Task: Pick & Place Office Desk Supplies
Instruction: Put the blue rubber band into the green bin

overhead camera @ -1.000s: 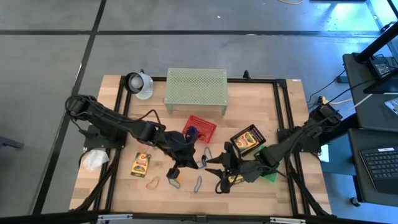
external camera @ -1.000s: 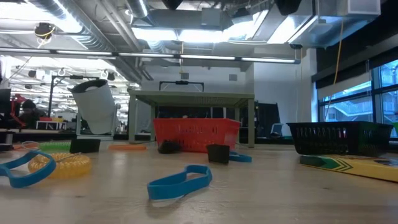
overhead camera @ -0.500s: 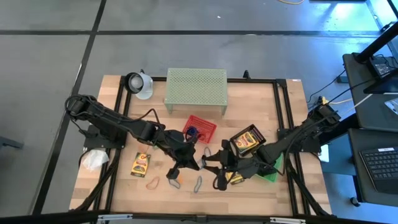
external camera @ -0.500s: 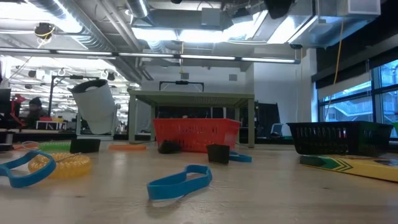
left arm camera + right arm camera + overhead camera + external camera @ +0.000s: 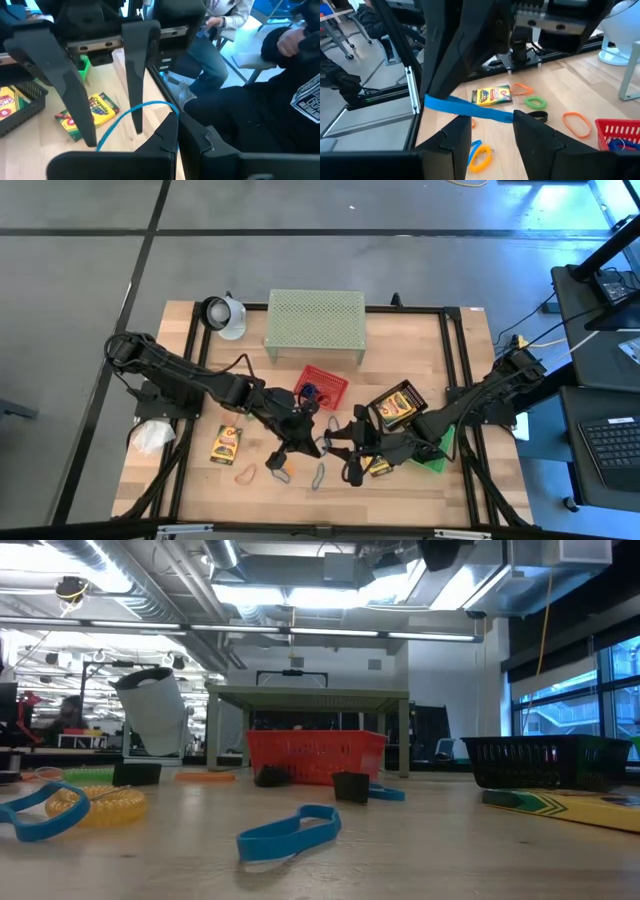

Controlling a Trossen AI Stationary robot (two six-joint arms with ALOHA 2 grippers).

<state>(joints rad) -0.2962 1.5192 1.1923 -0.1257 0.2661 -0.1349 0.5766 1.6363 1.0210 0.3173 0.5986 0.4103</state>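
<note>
My left gripper and my right gripper face each other above the near middle of the table. The left one is shut on a thin blue loop. The right one is open, and the loop stretches across in front of its two fingers, as far as one fingertip; I cannot tell whether it touches. One crayon box lies flat near the table's left. A second lies under the right arm. A third sits in a black basket. My left gripper pinches the blue loop between its two shut fingers at one end. The loop is lifted clear of the table. It arcs away from the fingers toward the right gripper's fingers.
A red basket and the pale green shelf stand beyond the grippers. An orange loop, an orange coil with a blue band, and another blue band lie near the front edge. A white wad sits at the left edge.
My right gripper has edged toward the table's left, closer to the left gripper. The left gripper has stayed shut on the blue loop.
</note>
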